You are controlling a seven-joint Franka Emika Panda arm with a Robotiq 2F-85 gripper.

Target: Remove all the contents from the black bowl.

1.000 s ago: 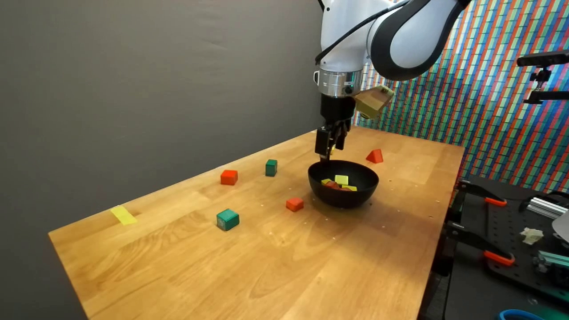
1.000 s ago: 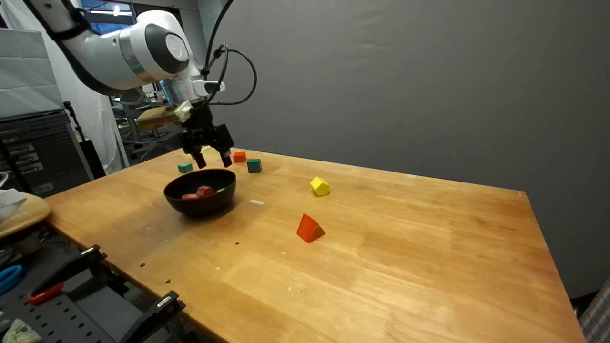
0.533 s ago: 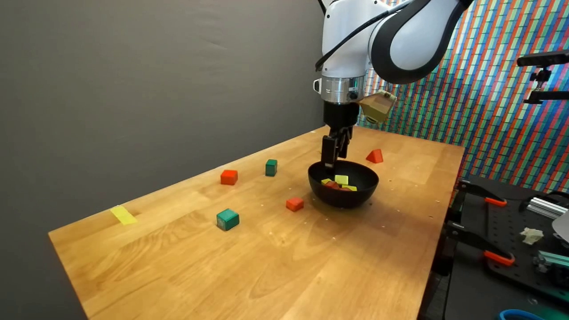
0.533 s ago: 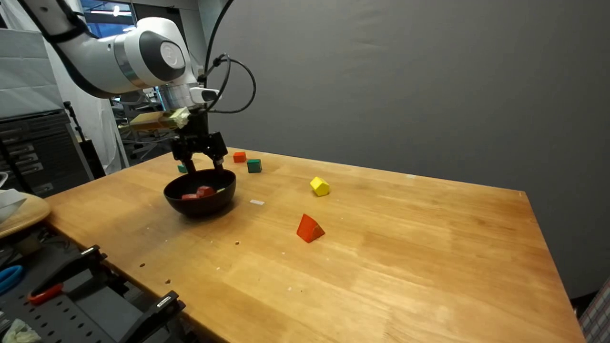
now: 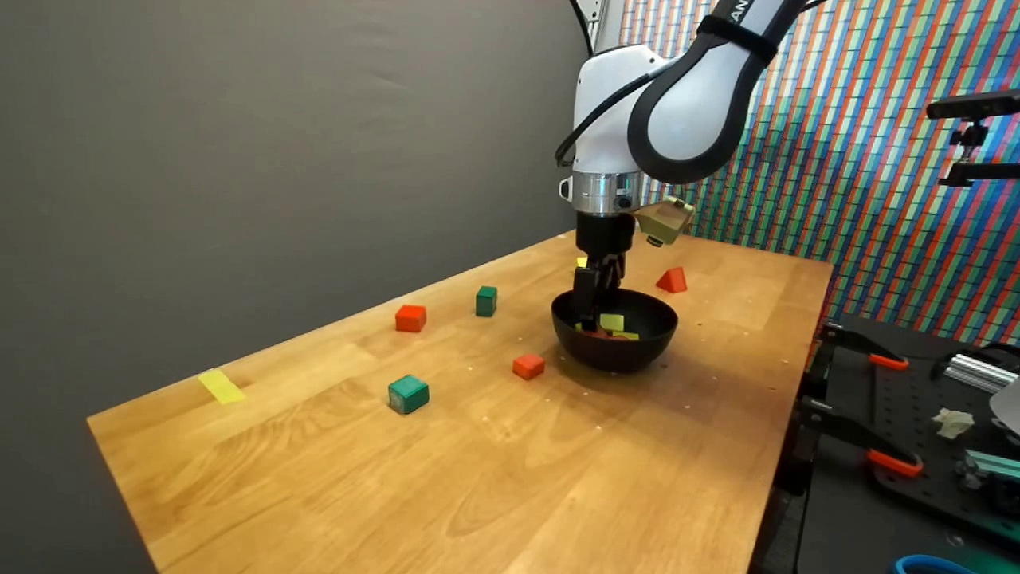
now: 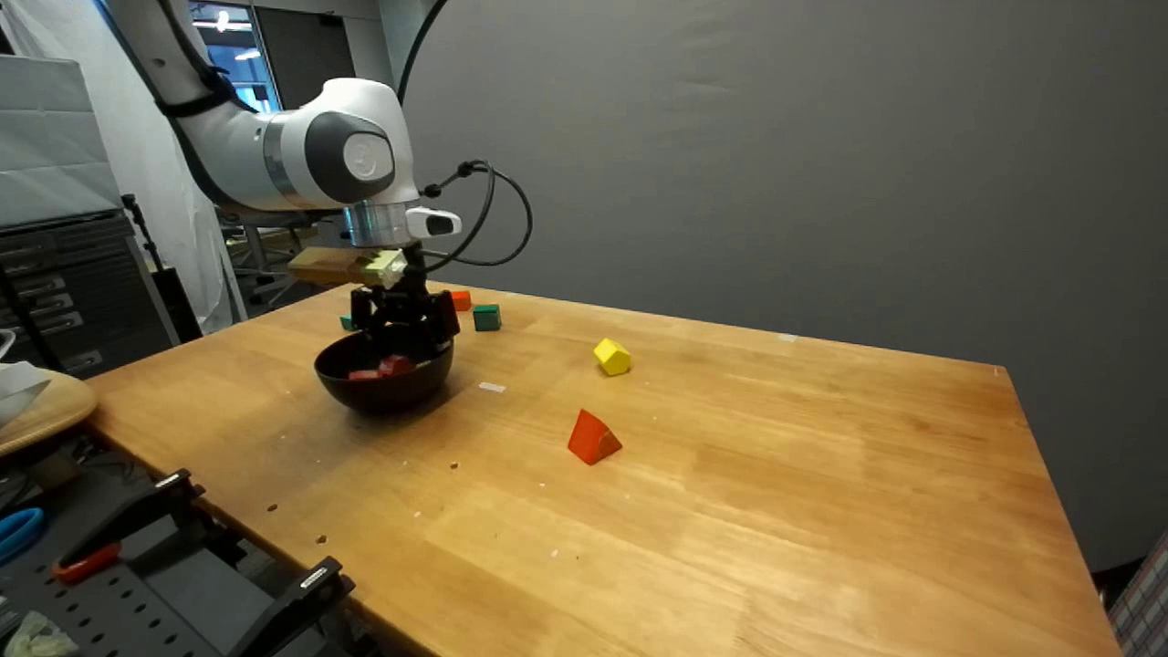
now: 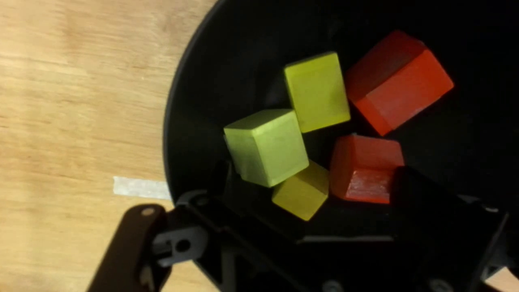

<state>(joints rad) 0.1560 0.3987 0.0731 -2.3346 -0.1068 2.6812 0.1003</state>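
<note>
In an exterior view, yellow tape [image 5: 221, 386] lies near the left corner of the table [image 5: 335, 486], by its back edge. Next come a green block [image 5: 409, 394], farther in, then a red block [image 5: 410, 318] and a second green block [image 5: 486, 301] near the back edge. A second red block [image 5: 528, 367] sits just beside the black bowl [image 5: 617, 355]; a yellow block [image 5: 582, 261] shows partly behind my claw [image 7: 316, 184], toward the back edge. My fingers reach into the bowl, spread apart. In the wrist view the bowl holds a pale yellow block [image 7: 271, 150], a lower yellow block [image 7: 302, 192], an upper yellow block [image 7: 318, 93], a lower red block [image 7: 365, 170] and an upper red block [image 7: 401, 85]. One finger overlaps the lower red block there; whether it touches, I cannot tell. A red wedge [image 5: 672, 280] lies right of the bowl, toward the table's right corner.
</note>
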